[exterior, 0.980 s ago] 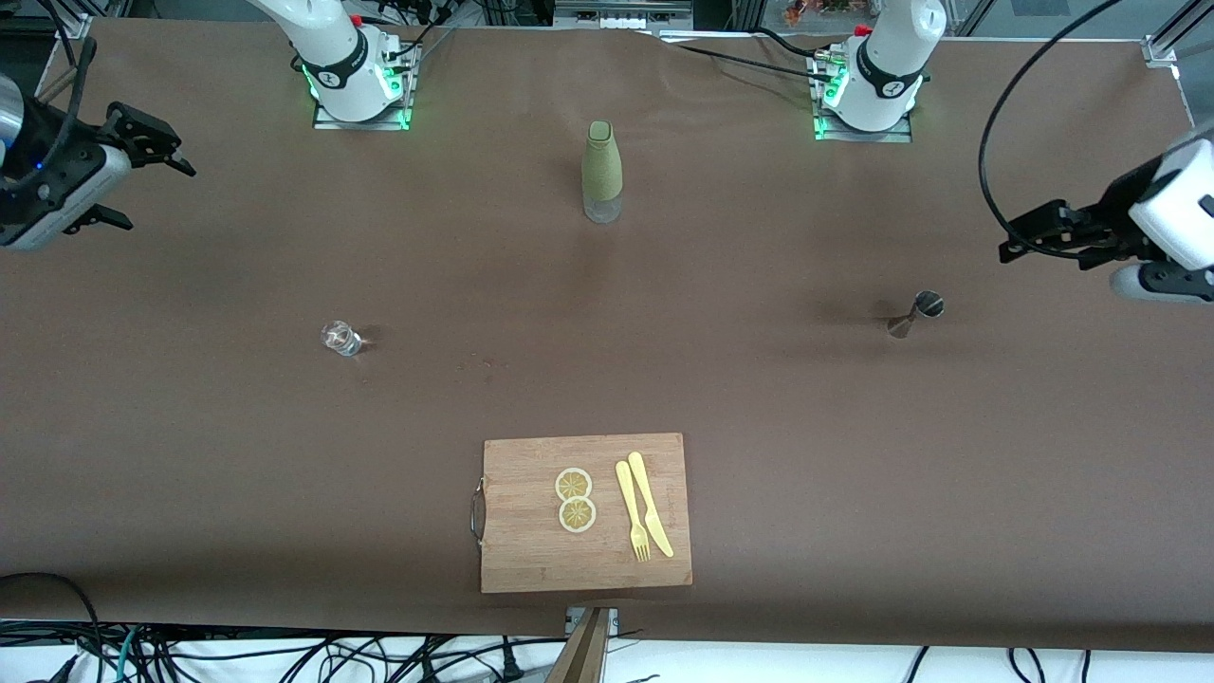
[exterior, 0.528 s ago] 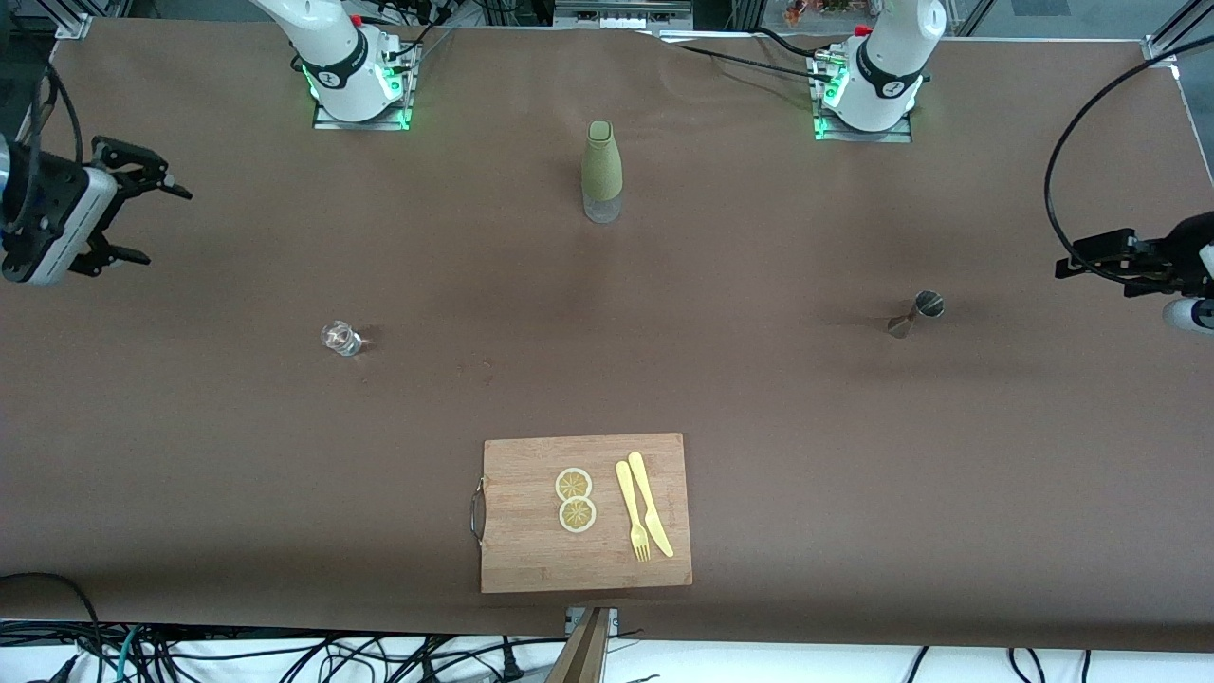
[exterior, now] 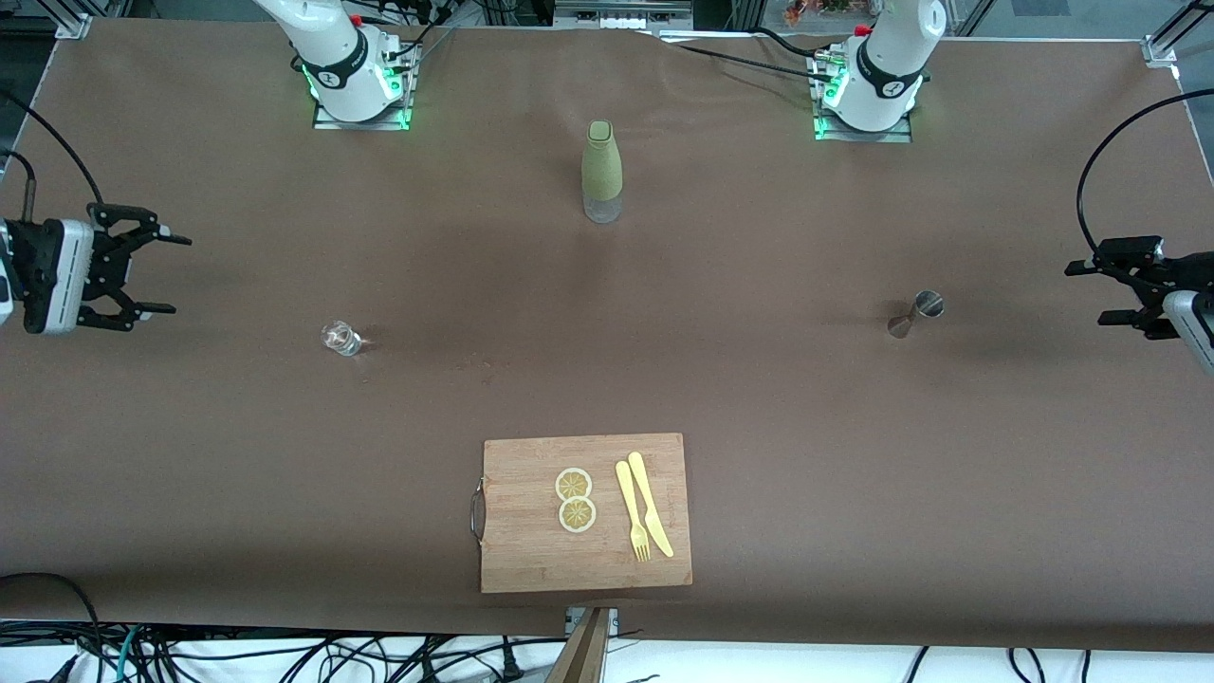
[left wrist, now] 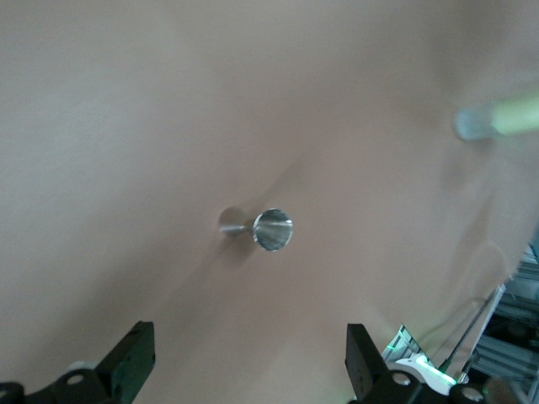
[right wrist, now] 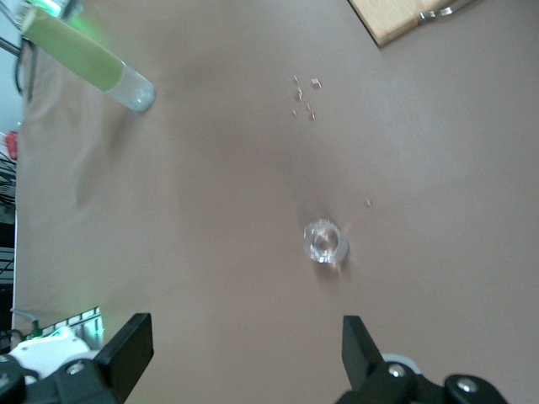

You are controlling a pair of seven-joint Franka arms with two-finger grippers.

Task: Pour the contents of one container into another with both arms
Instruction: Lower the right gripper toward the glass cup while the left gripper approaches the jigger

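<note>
Right gripper (exterior: 142, 273) and left gripper (exterior: 1110, 292) hang spread, empty, at the table's ends. The left wrist view centres the jigger (left wrist: 263, 229); the right's, the small glass (right wrist: 325, 241). Descend straight, straddling each before closing.

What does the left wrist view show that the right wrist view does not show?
Only the left wrist view shows the metal jigger, standing on the brown table cover ahead of the open left gripper. Only the right wrist view shows the small clear glass, a corner of the wooden cutting board and the open right gripper. Both views show the green bottle and the table cover.
</note>
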